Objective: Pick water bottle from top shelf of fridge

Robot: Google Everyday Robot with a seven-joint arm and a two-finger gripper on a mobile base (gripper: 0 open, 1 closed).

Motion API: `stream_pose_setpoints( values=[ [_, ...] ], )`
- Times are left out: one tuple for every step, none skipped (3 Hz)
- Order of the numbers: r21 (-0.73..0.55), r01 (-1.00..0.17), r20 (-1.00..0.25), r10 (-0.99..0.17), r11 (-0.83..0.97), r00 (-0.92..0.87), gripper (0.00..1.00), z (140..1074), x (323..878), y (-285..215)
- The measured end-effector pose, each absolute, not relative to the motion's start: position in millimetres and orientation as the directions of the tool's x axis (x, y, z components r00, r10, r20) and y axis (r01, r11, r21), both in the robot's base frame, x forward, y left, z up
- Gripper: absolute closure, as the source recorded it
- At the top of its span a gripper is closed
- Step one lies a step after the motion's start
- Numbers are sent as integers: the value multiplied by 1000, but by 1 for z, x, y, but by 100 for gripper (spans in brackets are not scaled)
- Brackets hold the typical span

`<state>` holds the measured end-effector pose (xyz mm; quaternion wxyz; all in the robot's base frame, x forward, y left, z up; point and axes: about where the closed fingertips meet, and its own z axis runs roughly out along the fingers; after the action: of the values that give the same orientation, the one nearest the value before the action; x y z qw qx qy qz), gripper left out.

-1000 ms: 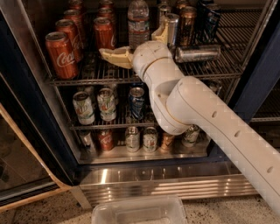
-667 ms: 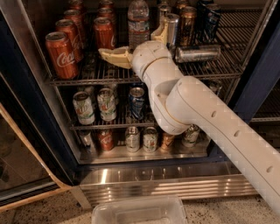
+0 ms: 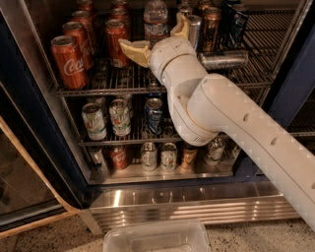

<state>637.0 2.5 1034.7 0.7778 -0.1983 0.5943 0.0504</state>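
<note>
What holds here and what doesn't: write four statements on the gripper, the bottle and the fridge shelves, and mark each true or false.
1. The gripper is open, one finger on each side of the water bottle. True.
2. The water bottle stands on the middle rack. False: it stands on the top shelf.
3. A silver can lies on its side on the top shelf. True.
4. The red cola cans stand right of the bottle in the view. False: they stand left of it.
</note>
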Motion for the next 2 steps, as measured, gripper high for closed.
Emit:
stream_pose_setpoints(
  values=[
    [-207,-332,-964,-134,920,229,29,1034,639,3],
    [-176,-348,-975,-116,921,188,26,1032,644,3]
  ],
)
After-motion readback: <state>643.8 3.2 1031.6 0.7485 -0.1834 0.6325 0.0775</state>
